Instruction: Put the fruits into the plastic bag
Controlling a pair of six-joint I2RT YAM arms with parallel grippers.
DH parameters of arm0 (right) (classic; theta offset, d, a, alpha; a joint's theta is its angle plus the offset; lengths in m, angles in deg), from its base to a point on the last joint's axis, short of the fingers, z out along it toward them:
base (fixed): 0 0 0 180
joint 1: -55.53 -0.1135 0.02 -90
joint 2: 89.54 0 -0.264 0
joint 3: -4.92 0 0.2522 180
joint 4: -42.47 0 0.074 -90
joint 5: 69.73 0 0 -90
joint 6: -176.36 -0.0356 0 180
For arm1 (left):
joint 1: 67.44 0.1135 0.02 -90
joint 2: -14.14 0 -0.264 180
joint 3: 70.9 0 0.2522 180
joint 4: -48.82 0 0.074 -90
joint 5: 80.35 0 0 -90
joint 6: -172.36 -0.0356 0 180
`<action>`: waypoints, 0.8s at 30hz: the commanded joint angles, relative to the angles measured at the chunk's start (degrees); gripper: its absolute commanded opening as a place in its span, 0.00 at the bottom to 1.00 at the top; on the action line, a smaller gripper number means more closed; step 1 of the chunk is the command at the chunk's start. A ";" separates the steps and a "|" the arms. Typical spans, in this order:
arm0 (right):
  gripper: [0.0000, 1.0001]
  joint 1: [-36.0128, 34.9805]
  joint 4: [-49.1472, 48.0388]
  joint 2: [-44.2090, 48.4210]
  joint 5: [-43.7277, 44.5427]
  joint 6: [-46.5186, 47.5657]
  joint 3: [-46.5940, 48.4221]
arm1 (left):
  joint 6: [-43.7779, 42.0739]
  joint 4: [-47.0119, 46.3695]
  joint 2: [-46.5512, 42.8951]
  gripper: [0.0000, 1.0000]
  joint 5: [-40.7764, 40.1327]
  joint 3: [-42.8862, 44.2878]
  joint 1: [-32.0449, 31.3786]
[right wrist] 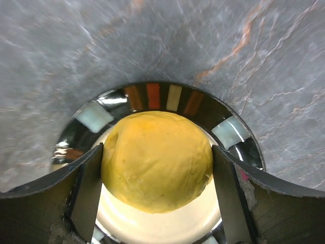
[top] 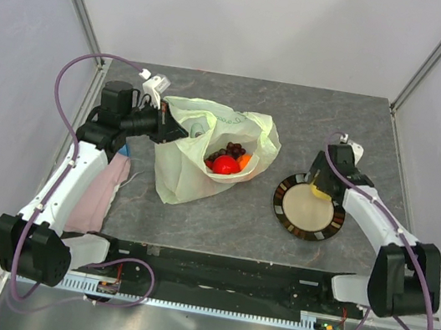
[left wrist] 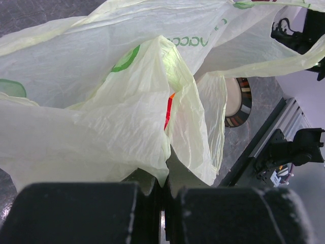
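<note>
The pale yellow-green plastic bag [top: 196, 157] lies open at the table's middle left. Inside it show a red apple [top: 224, 164], dark grapes [top: 234, 149] and an orange [top: 244, 161]. My left gripper [top: 174, 129] is shut on the bag's left rim and holds it up. In the left wrist view the jaws [left wrist: 165, 185] pinch a fold of the bag [left wrist: 91, 101], and a red sliver of apple [left wrist: 167, 112] shows through the opening. My right gripper [top: 317, 186] is shut on the yellow lemon [right wrist: 157, 160] over the dark-rimmed plate [right wrist: 152, 96], one finger on each side.
The plate [top: 286, 206] sits right of the bag, with its rim also in the left wrist view [left wrist: 245, 101]. A pink cloth [top: 97, 191] lies under my left arm at the left edge. Grey walls and frame posts surround the table.
</note>
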 commanded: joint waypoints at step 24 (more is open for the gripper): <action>0.44 -24.23 -34.93 32.40 -28.49 2.52 2.24 | 1.41 -1.00 -0.29 0.02 0.75 0.44 -0.01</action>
